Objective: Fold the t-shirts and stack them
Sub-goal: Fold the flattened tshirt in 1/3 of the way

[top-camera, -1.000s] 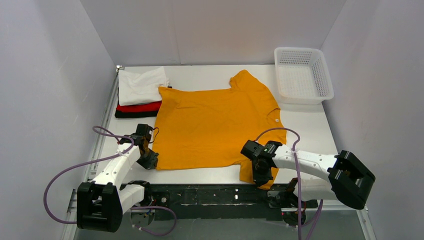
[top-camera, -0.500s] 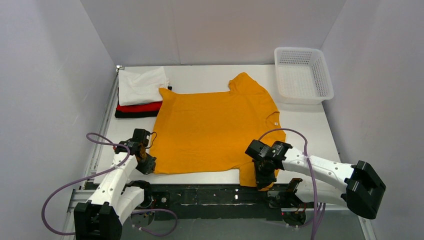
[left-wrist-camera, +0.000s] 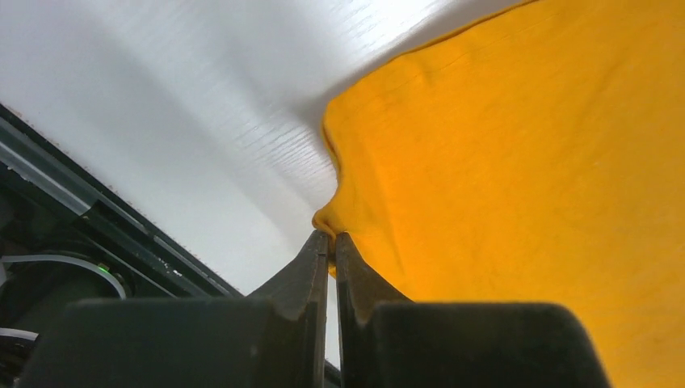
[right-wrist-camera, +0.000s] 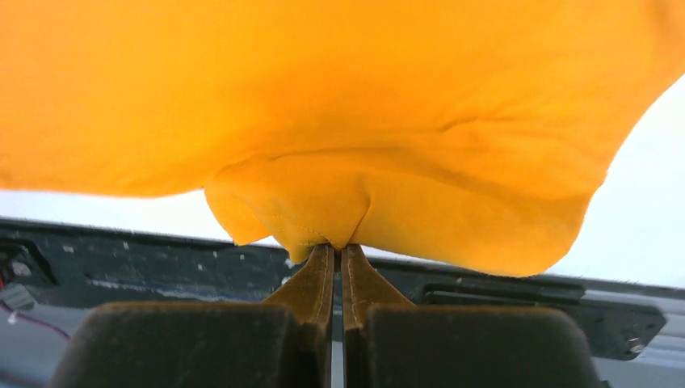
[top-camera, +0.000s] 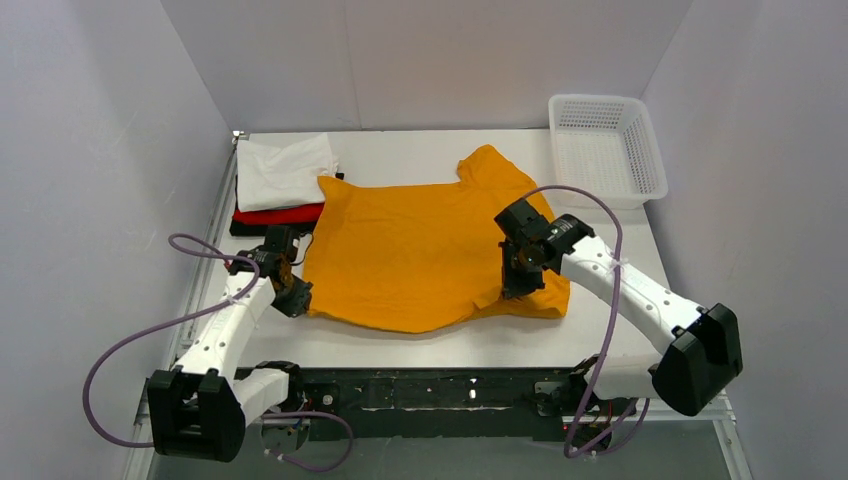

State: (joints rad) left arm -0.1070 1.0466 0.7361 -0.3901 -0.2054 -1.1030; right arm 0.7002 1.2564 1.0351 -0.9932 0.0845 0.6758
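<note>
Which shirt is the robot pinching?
The orange t-shirt: the left gripper and right gripper each pinch its edge. The white shirt, red shirt and black shirt lie folded in a pile.

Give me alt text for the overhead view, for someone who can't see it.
An orange t-shirt lies on a table, pinched by both grippers: the left gripper shut on its near-left corner, the right gripper shut on its near-right edge, doubled back over the shirt. Folded white, red and black shirts are stacked at far left, a white lattice basket at far right.
</note>
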